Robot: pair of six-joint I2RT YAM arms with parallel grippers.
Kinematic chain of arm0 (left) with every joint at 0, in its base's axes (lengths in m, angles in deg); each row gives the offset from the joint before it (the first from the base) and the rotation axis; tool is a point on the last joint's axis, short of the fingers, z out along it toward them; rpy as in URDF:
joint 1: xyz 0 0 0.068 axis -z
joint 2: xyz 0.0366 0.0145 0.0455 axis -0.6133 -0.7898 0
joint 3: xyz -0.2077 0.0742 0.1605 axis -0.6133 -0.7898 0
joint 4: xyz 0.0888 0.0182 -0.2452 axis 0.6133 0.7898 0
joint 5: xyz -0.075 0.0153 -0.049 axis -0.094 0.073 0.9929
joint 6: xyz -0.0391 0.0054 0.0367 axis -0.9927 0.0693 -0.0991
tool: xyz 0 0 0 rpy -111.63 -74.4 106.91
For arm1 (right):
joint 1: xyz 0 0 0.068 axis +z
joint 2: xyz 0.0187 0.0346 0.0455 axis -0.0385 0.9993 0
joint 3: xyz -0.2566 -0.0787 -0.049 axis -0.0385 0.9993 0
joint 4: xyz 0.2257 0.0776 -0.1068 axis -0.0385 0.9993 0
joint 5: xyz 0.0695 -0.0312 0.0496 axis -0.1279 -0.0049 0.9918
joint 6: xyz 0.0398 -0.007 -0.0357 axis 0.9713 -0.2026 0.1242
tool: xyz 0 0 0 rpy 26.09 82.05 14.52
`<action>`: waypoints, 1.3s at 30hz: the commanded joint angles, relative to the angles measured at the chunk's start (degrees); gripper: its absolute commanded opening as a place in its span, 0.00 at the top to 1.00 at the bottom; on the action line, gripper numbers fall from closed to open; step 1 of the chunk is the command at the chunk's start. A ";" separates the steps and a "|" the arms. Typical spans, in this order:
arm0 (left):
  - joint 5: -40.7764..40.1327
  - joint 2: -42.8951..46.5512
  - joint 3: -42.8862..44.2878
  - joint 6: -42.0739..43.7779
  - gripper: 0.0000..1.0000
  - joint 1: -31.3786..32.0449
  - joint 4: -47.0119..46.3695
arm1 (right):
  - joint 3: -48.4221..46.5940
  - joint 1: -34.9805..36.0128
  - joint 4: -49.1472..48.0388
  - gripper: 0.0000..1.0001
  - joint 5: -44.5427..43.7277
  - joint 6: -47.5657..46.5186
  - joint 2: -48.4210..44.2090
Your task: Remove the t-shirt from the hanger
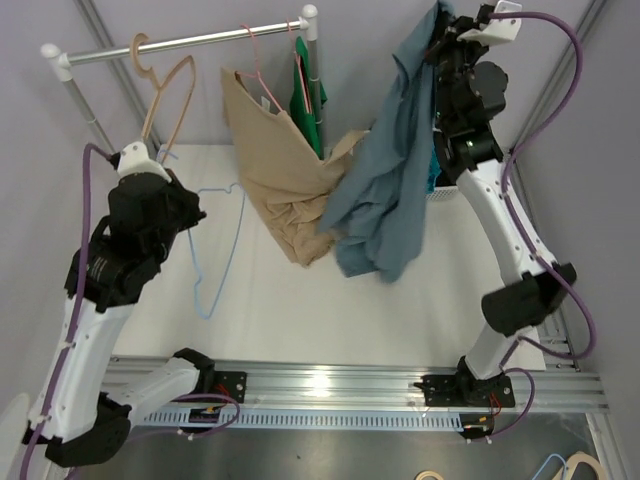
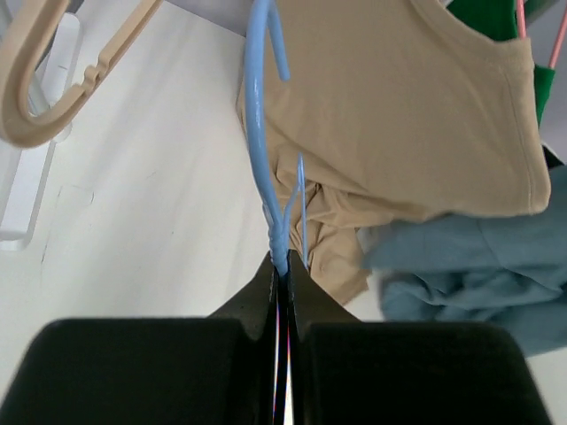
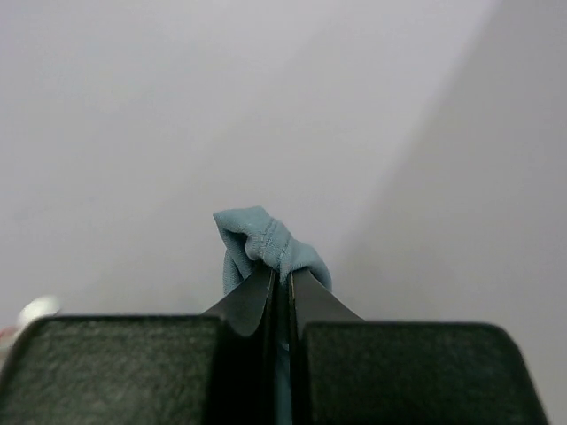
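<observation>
The teal-blue t-shirt (image 1: 385, 190) hangs in a long bunch from my right gripper (image 1: 440, 22), which is raised high at the back right and shut on a fold of its hem (image 3: 266, 243). The shirt's lower end drapes near the table beside a tan shirt. My left gripper (image 1: 188, 203) is shut on the twisted neck of a bare blue wire hanger (image 1: 222, 255), whose hook (image 2: 259, 133) points away from the fingers. The hanger has no cloth on it. The teal shirt also shows in the left wrist view (image 2: 469, 274).
A tan shirt (image 1: 285, 170) on a pink hanger (image 1: 262, 80) and a green garment (image 1: 305, 100) hang from the rail (image 1: 190, 42). A beige plastic hanger (image 1: 165, 90) hangs at the rail's left. The white table (image 1: 300, 310) lies below.
</observation>
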 commanded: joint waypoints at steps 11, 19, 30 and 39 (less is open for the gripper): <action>3.15 -17.79 14.92 0.40 0.99 -6.15 -11.32 | -43.20 -9.45 -24.54 1.00 -6.78 11.57 32.91; 2.97 -27.35 22.46 1.71 0.99 -12.56 -19.87 | -36.71 -15.34 -3.86 1.00 1.19 22.92 34.58; 14.44 -36.76 31.35 9.45 0.99 -18.18 -26.20 | -16.03 -14.91 37.97 1.00 23.04 29.16 37.37; 22.03 -41.34 33.56 15.60 0.99 -20.30 -29.45 | 5.56 -14.12 34.28 0.56 21.79 26.79 28.72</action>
